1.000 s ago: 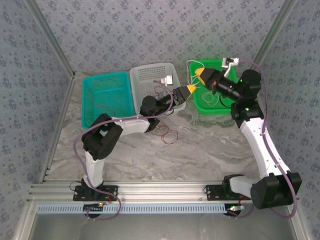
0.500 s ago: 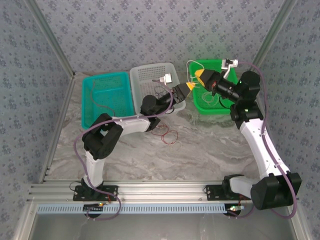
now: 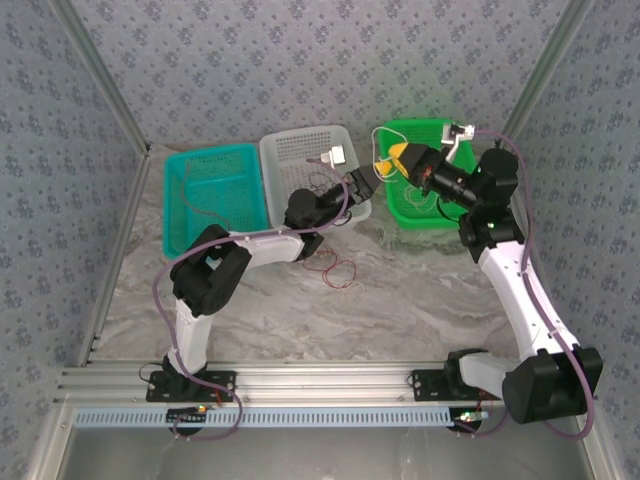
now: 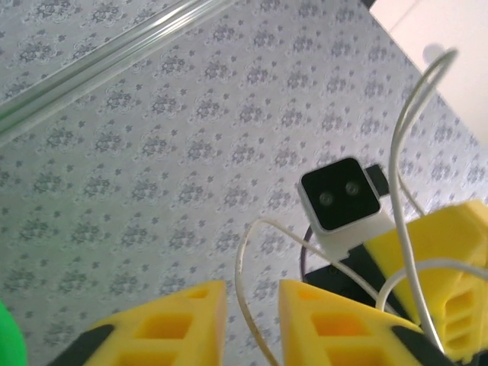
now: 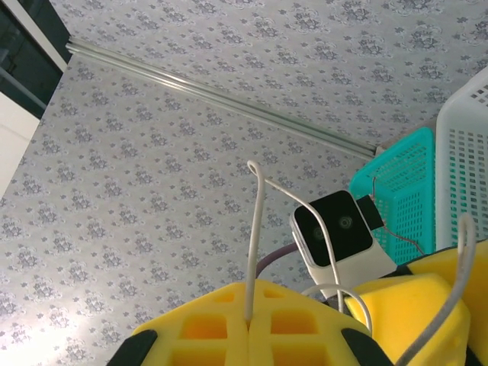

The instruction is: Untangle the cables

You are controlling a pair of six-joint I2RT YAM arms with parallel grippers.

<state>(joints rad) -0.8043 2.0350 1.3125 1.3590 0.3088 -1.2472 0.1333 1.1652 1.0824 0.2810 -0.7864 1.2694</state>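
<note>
1. The right gripper [image 5: 249, 303] has its yellow fingers pressed together on a white cable [image 5: 255, 229], which comes out of the seam between them.
2. In the right wrist view that cable stands nearly straight up from the fingers, its long axis vertical, and at its top bends over tightly and runs down to the right.
3. The left gripper [image 4: 253, 309] has its fingers slightly spread. A white strand curves up through the gap between them, and I cannot tell whether it touches either pad.
4. In the top view both grippers are raised and close to each other, tip facing tip, above the gap between the white basket [image 3: 290, 150] and the green basket [image 3: 392, 212].
5. A red cable [image 3: 340, 270] lies on the marble table [image 3: 400, 310] just in front of the white basket. Its loose loops stretch mostly left to right.
6. A thin red wire lies in the teal basket [image 3: 178, 190], running roughly along the basket's length.
</note>
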